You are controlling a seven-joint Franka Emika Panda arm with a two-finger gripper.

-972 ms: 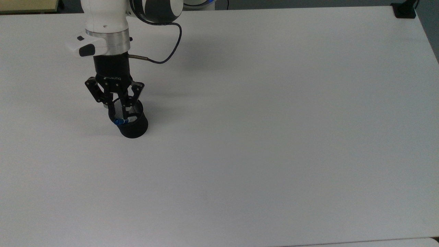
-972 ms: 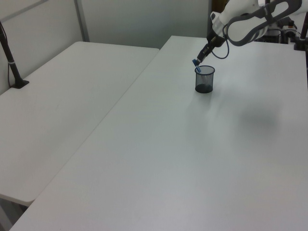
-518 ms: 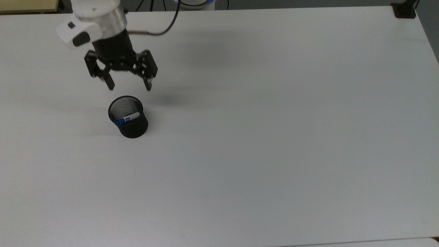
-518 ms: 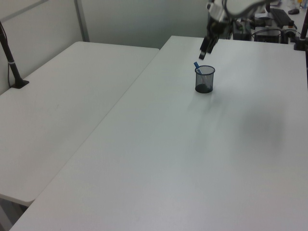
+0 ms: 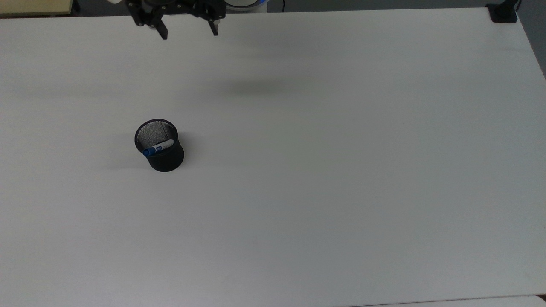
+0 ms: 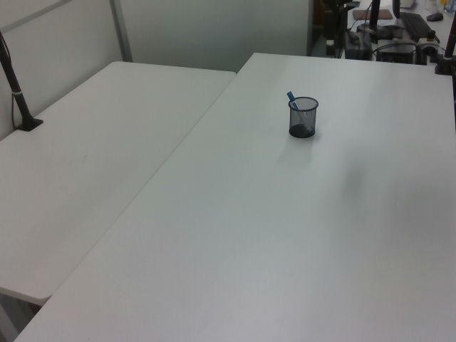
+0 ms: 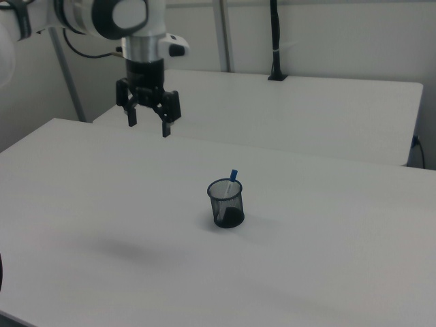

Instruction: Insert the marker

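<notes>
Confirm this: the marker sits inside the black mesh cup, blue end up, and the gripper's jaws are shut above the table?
Not quite. The marker is in the black mesh cup, but the gripper hangs with its jaws open, as the right view shows.

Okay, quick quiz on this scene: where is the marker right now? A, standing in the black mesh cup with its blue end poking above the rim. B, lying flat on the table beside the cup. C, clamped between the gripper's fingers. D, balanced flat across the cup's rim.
A: the marker leans inside the black mesh cup, blue end above the rim, while the gripper hangs open and empty, well away.
</notes>
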